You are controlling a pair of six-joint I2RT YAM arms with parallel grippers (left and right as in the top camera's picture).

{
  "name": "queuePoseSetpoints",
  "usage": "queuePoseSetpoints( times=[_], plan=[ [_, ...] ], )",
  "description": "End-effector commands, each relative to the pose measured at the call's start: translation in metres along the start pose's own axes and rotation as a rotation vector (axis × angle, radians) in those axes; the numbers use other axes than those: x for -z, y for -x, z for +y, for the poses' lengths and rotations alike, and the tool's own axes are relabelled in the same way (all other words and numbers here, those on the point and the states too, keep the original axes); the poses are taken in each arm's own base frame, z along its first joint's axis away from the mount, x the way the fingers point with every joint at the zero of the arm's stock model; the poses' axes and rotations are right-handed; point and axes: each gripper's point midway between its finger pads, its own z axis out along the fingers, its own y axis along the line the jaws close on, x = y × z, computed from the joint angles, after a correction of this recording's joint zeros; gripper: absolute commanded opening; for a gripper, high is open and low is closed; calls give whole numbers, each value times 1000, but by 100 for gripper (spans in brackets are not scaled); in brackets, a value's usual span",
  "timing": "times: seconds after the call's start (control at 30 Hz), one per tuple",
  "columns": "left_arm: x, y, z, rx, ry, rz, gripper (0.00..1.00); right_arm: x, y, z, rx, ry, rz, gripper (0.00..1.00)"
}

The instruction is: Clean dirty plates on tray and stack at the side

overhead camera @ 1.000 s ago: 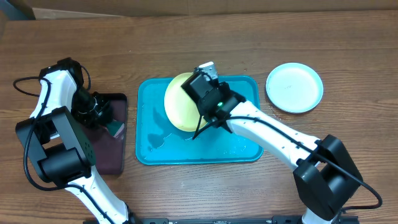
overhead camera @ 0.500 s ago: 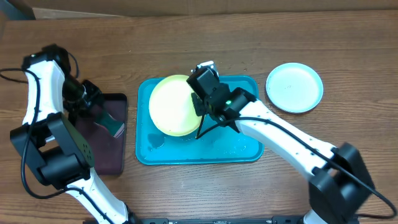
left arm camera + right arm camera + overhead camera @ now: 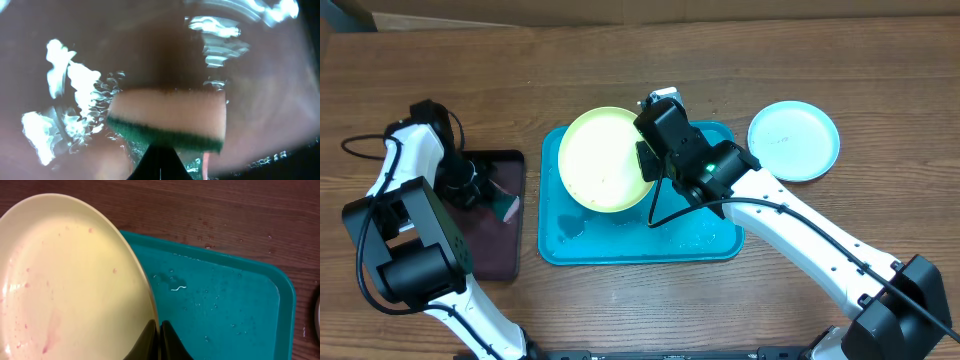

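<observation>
Right claw (image 3: 159,330) pinched tight on the right rim of the yellow-green plate (image 3: 65,280). A second ago the plate stood steeply and showed as a narrow oval; now it is tipped back, its face nearly full round, shifted left and far. It hangs tilted over the far left of the wet teal tray (image 3: 700,235), overhanging the far rim. The plate's face has pink-red smears and specks. Left claw (image 3: 480,180) narrowed over the last second and is now closed on the sponge (image 3: 167,117) over the dark tray (image 3: 495,250). Pale blue plate (image 3: 793,141) on the table, far right.
</observation>
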Motion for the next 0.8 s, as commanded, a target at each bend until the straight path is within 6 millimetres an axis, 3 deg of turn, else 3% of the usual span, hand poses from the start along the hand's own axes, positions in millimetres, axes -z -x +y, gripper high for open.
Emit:
queuePoseSetpoints(
  times=[0.0, 0.13, 0.27, 0.33, 0.4, 0.5, 0.6, 0.77],
  plan=[
    [-19, -15, 10, 18, 26, 29, 4, 13, 12, 0, -22, 18, -38, 4],
    [-2, -12, 6, 18, 25, 29, 4, 13, 8, -2, -18, 9, -21, 4],
    [39, -4, -3, 9, 5, 0, 4, 13, 5, -7, -21, -3, -6, 4],
    [68, -1, -10, -7, -20, -33, 4, 12, 7, -11, -29, -8, -8, 4],
    [80, -6, -14, -16, -38, -38, 4, 12, 8, -13, -34, -11, -10, 4],
    [82, -17, -13, -27, -22, -11, 4, 11, 10, -18, -44, -19, -13, 4],
    [70, -36, -11, -54, 18, 42, 4, 10, 12, -25, -56, -29, -14, 4],
    [28, -61, -5, -42, 81, 76, 4, 7, 14, -37, -97, 2, 12, 4]
  ],
)
